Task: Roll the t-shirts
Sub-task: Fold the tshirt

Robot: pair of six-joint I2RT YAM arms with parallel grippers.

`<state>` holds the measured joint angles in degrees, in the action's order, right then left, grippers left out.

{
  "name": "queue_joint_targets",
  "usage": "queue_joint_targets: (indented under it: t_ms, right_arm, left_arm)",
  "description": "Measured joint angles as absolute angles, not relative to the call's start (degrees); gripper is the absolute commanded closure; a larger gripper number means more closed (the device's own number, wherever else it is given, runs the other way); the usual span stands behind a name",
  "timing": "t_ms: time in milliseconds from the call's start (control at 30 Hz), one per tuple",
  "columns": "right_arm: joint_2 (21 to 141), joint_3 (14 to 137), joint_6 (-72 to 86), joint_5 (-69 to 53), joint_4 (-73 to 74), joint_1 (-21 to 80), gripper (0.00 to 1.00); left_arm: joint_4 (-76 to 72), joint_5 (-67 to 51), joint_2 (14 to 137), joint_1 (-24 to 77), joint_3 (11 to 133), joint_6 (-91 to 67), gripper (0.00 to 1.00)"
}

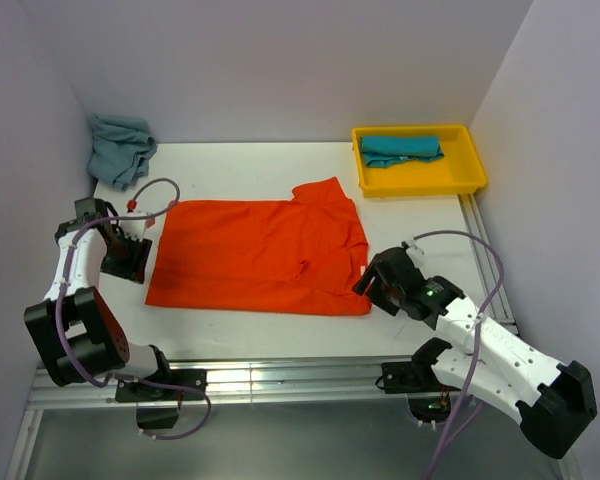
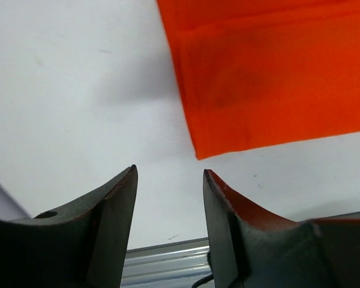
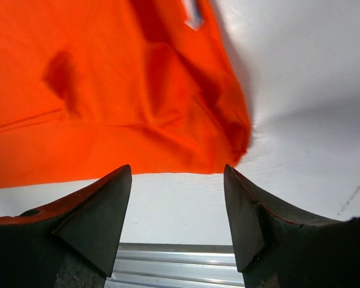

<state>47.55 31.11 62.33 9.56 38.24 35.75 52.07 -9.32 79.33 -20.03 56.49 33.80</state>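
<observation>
Both arms were moving fast, empty, jaws apart: left gripper (image 1: 140, 252) just off the 9 o'clock edge of the orange t-shirt (image 1: 250, 255), right gripper (image 1: 366, 283) at its 4 o'clock corner. The shirt lay flat on the counter (image 1: 240, 165), long axis 9-to-3, equally near both.

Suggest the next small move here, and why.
Probably advance both grippers onto the nearest corners of the orange t-shirt and grip, to start rolling: it lies folded flat, unrolled, while the left gripper and right gripper move open and empty just off its ends.
</observation>
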Motion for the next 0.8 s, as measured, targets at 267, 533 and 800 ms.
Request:
queue_joint_targets:
  t_ms: [267,533,800]
  right_arm:
    - [57.19,44.56,50.63,6.35,33.30,24.29,0.31]
    - [90.67,75.64,39.35,3.29,26.57,19.66,0.35]
    - [116.71,103.22,34.76,2.52,28.64,18.83,0.40]
  left_arm:
    - [54.94,-10.74,87.11,-19.92,76.03,31.79,0.46]
    - [48.99,-12.82,102.65,-15.97,92.64,24.43,0.46]
    - [40.84,-17.17,114.98,-14.59,100.51,19.11,0.44]
